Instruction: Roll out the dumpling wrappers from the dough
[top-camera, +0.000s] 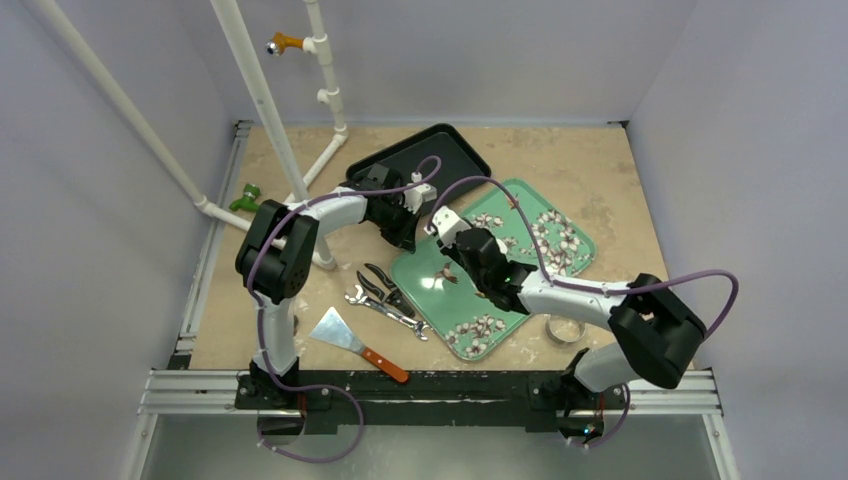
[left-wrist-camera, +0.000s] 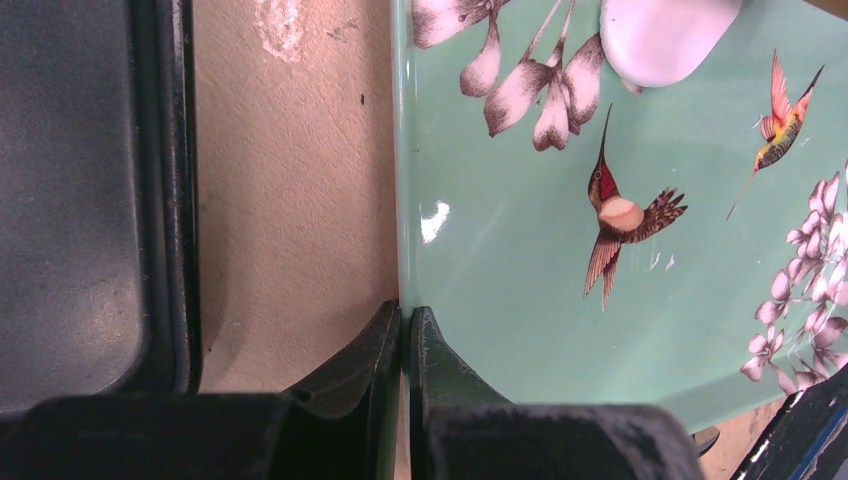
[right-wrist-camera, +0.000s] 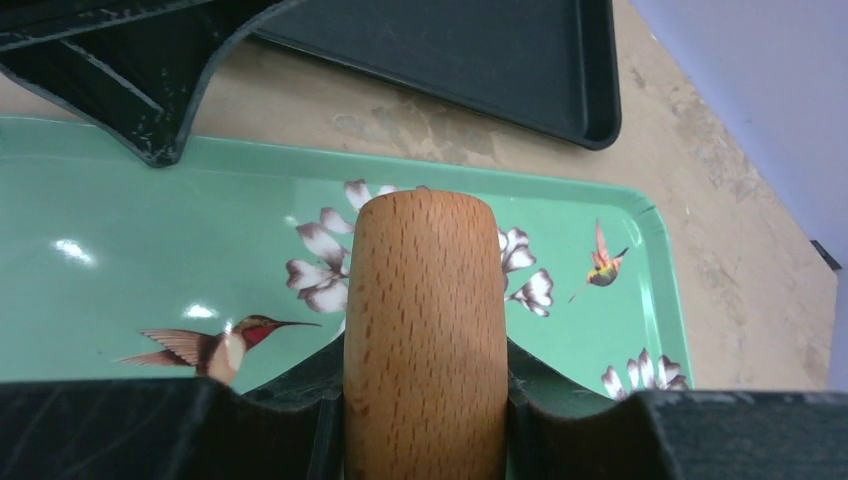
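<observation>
Your left claw (left-wrist-camera: 404, 325) is pressed together on the rim of the mint-green flower-printed tray (left-wrist-camera: 500, 310); the pale white dough wrapper (left-wrist-camera: 660, 35) lies on it at one o'clock. Your right claw (right-wrist-camera: 425, 365) pinches the round-ended wooden rolling pin (right-wrist-camera: 425, 280) above that tray.

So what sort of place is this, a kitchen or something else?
Probably a robot test cell, not a real kitchen: plain walls box in the tabletop, a white pipe frame rises from it, with props like a green tray and wooden rolling pin.
</observation>
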